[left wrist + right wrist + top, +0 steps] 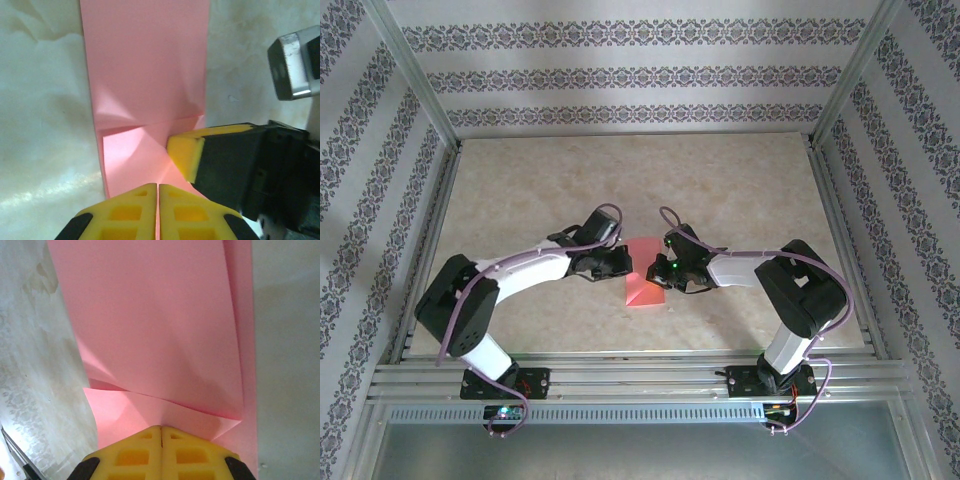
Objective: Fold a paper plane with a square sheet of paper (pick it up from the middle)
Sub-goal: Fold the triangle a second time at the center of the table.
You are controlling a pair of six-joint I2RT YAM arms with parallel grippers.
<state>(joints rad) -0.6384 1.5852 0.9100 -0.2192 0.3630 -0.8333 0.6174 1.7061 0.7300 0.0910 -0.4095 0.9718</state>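
Two arms bring the left tool and right tool together over the partly folded pink sheet at mid-worktop, seen from above. Left wrist: the yellow fingers are slightly open above the sheet. Right wrist: the fingers are clamped on a folded edge.

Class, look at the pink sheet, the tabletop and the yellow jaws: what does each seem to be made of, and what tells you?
Pink sheet: thin matte paper, holding sharp creases and folded layers. Tabletop: smooth, faintly glossy marbled beige, perhaps laminate or stone; it shows soft reflections. Left gripper jaws: yellow, matte, likely moulded plastic or rubber, with square recesses.
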